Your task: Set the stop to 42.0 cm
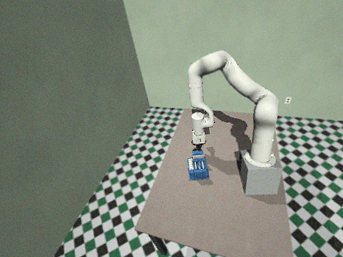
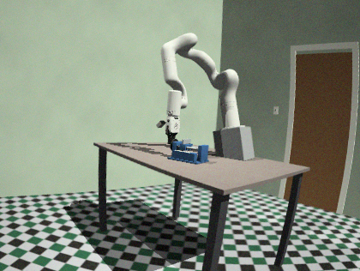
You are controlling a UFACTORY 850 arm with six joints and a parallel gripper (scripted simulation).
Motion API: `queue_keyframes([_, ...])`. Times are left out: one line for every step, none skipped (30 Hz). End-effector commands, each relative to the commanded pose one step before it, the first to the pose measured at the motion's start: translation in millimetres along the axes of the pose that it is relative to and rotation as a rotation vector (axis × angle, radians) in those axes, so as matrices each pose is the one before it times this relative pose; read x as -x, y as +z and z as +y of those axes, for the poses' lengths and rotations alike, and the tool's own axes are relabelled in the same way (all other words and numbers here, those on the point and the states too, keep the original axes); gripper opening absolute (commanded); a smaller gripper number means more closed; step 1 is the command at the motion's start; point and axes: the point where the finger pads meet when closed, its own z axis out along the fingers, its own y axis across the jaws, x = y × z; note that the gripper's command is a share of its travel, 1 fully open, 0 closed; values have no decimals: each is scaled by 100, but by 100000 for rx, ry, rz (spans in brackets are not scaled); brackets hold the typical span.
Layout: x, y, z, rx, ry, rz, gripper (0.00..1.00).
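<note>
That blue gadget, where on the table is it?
The blue device sits mid-table near the left long edge in the top view, beside the arm's grey pedestal, with the gripper shut on its handwheel end.

Bare test room, plain green walls [image 2: 86, 64], checkered floor [image 2: 51, 231] in black, white and green, brown door [image 2: 321, 124] in white frame, wall socket [image 1: 287, 100], arm [image 2: 227, 86] on grey pedestal [image 2: 244, 147] at one table [image 2: 240, 171] edge

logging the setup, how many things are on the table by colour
blue: 1, the stop fixture, its handwheel end held in the fingers
grey: 1, the arm's pedestal
total: 2
</note>
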Motion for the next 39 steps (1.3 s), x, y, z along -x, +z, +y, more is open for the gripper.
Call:
queue_keyframes([-32, -157, -192, -88, 7, 42, 6])
queue_keyframes([0, -29, -35, 1, 0, 1, 6])
queue_keyframes([0, -30, -36, 0, 0, 0, 6])
queue_keyframes([0, -31, -38, 0, 0, 0, 6])
queue_keyframes([0, -32, -39, 0, 0, 0, 6])
queue_keyframes([0, -32, -40, -1, 0, -1, 6])
queue_keyframes([0, -33, -41, -1, 0, -1, 6])
queue_keyframes([1, -34, -42, -2, 0, -2, 6])
queue_keyframes([0, -28, -46, 1, 0, 1, 6])
queue_keyframes([-1, -27, -48, 1, 0, 2, 6])
queue_keyframes([0, -28, -49, 1, 0, 1, 6])
queue_keyframes([0, -28, -51, 0, 0, 1, 6])
queue_keyframes([0, 0, 0, 0, 0, 0, 6])
queue_keyframes([0, 0, 0, 0, 0, 0, 6])
queue_keyframes([0, -29, -52, 0, 0, 0, 6])
queue_keyframes([0, -30, -53, -1, 0, -1, 6])
queue_keyframes([0, -31, -54, -1, 0, -1, 6])
queue_keyframes([1, -31, -56, -2, 0, -2, 6])
queue_keyframes([0, -24, -61, 1, 0, 1, 6])
queue_keyframes([-1, -22, -63, 1, 0, 2, 6])
queue_keyframes([0, -23, -65, 1, 0, 1, 6])
queue_keyframes([0, -23, -66, 0, 0, 0, 6])
queue_keyframes([0, -24, -68, 0, 0, -1, 6])
queue_keyframes([0, -24, -69, -1, 0, -1, 6])
queue_keyframes([1, -25, -70, -2, 0, -2, 6])
queue_keyframes([-1, -13, -79, 1, 0, 2, 6])
queue_keyframes([-1, -13, -81, 1, 0, 1, 6])
queue_keyframes([0, -13, -82, 0, 0, 0, 6])
queue_keyframes([0, -14, -84, 0, 0, 0, 6])
queue_keyframes([0, 0, 0, 0, 0, 0, 6])
queue_keyframes([0, 0, 0, 0, 0, 0, 6])
queue_keyframes([0, -14, -85, -1, 0, -1, 6])
queue_keyframes([0, -10, -89, -1, 0, -1, 6])
queue_keyframes([-1, 1, -99, 1, 0, 2, 6])
queue_keyframes([0, 1, -100, 0, 0, 1, 6])
queue_keyframes([0, 1, -102, 0, 0, 0, 6])
queue_keyframes([1, 1, -104, -1, 0, -1, 6])
queue_keyframes([0, 13, -114, 0, 0, 0, 6])
queue_keyframes([-1, 23, -123, 1, 0, 1, 6])
